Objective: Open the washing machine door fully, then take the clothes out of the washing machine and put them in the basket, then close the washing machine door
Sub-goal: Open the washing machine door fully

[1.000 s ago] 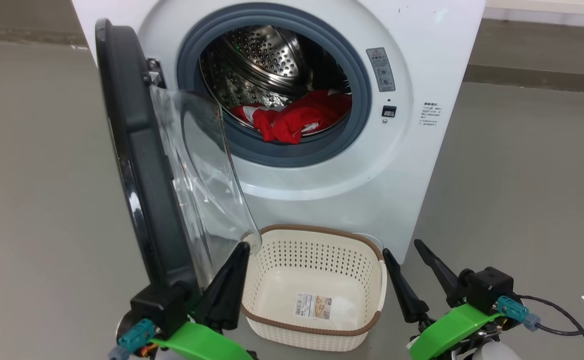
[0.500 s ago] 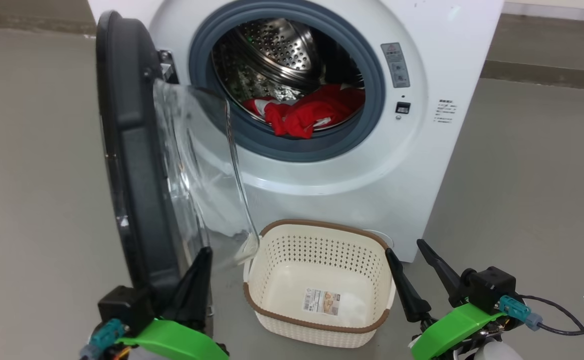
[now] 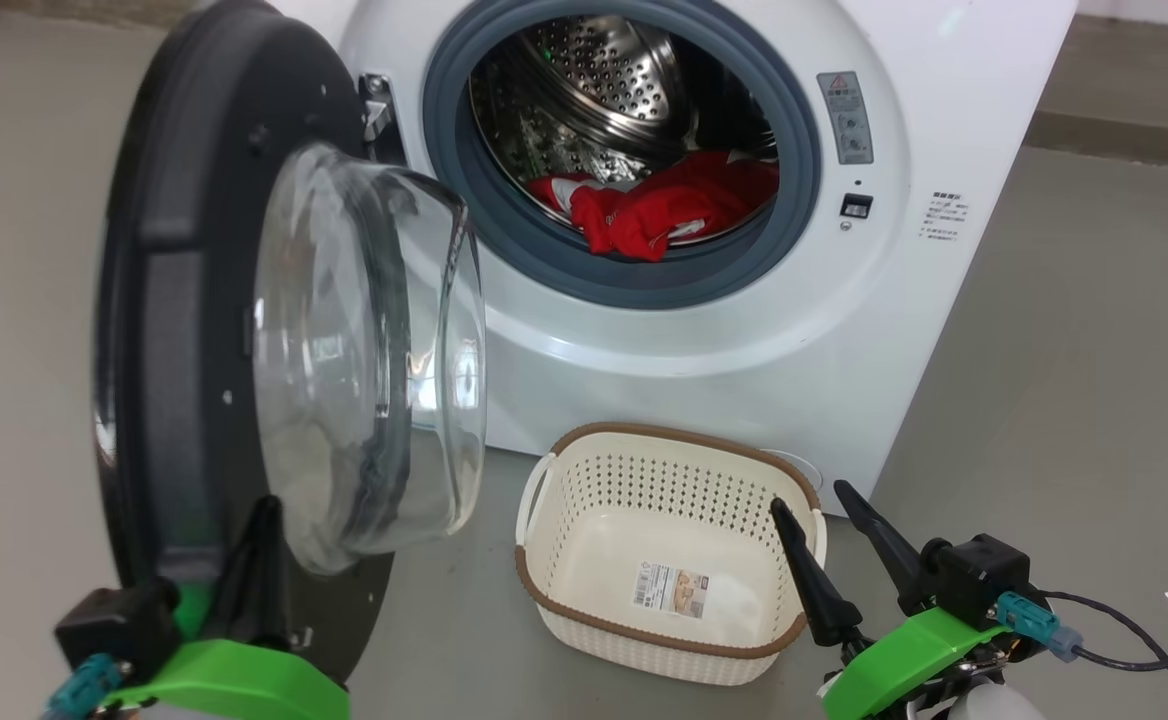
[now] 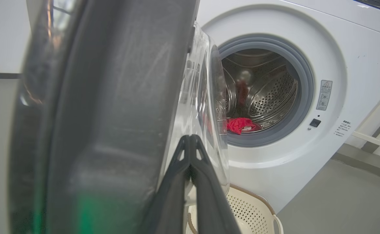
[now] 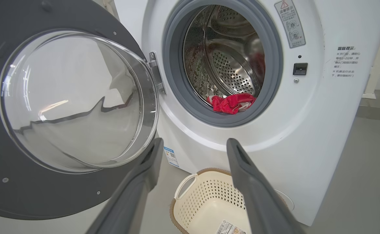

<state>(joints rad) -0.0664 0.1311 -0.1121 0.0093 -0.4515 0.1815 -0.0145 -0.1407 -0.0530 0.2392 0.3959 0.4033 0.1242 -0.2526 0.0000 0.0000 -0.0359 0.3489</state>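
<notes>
Washing machine door (image 3: 194, 330): swung wide on its hinge (image 3: 376, 105), inner face and clear glass bowl (image 3: 364, 350) turned toward me. It rises directly above my left gripper (image 3: 266, 510).

Left gripper: fingers pressed together, nothing between them, laid along the door's lower black rim just under the bowl. Looks like contact; cannot confirm.

Judgement: the opening step is all but done. The drum (image 3: 594, 90) mouth is unobstructed; whether the hinge has travel left I cannot tell.

Clothes (image 3: 664, 210): red bundle with white trim, inside the drum at its front lip, lying on the grey ring (image 3: 544, 250). Well ahead of and above my right gripper (image 3: 810, 497), up and to the right of the left one. None taken out yet.

Basket (image 3: 644, 632): on the floor (image 3: 1044, 350) in front of the washing machine (image 3: 704, 350), just left of my right gripper, whose left finger overlaps its right corner in the head view. Holds nothing but a paper label (image 3: 679, 590) on its bottom.

Right gripper: fingers wide apart, empty, hanging low, pointed toward the drum mouth.

Tally: door open, or nearly. Left to do: lift the clothes out, drop them in the basket, shut the door. Roughly the first third covered. The right gripper looks better placed for the reach into the drum
</notes>
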